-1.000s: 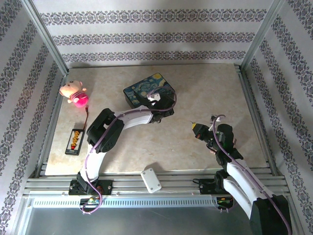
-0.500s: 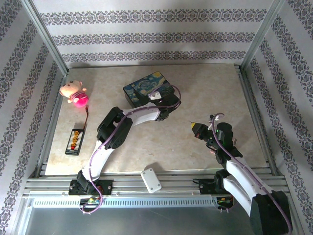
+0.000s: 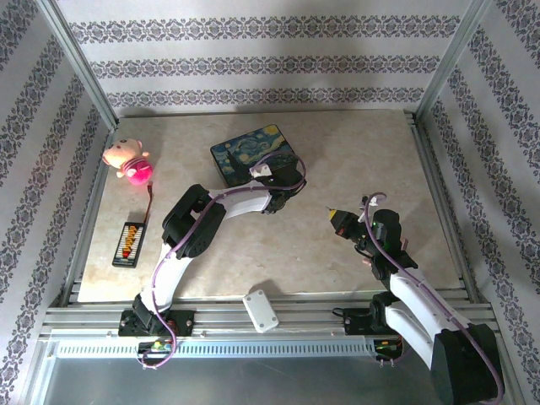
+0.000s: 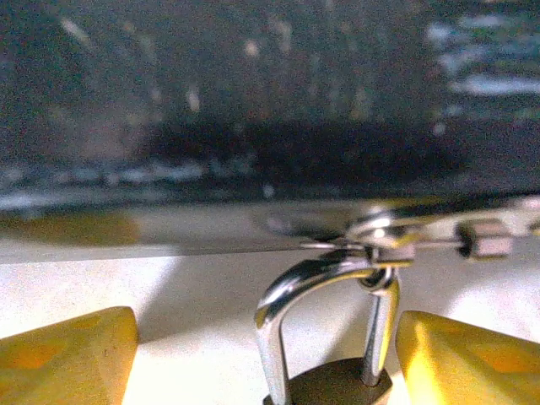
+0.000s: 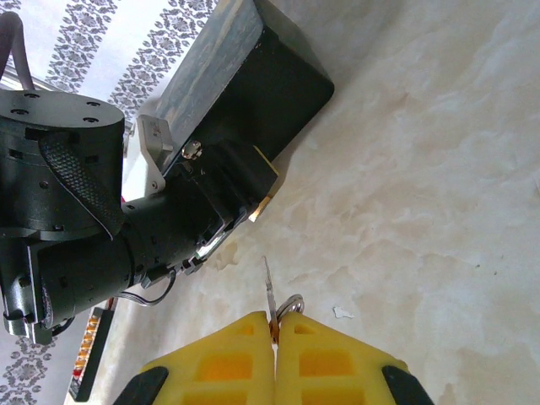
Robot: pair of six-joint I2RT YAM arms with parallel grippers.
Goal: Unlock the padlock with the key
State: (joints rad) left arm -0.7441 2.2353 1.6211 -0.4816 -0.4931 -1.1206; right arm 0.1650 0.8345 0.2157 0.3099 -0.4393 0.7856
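1. Padlock (image 4: 336,386) sits mid-table (image 3: 363,160), just beside tin's (image 3: 253,148) near wall, between left gripper's (image 4: 266,359) spread fingers, untouched.
2. Clamp the body, not the shackle.
3. Right gripper (image 5: 274,325) pinches key (image 5: 267,283), blade out; insert once the lock's steady.

table: pale marbled stone-look tabletop (image 3: 354,160) | just ahead of left gripper (image 4: 266,350): dark blue painted rectangular tin (image 3: 256,150) | between its fingers: small padlock with silvery shackle (image 4: 314,274) | well off to its left: pink plush toy (image 3: 128,160), black strip of coloured beads (image 3: 129,244)
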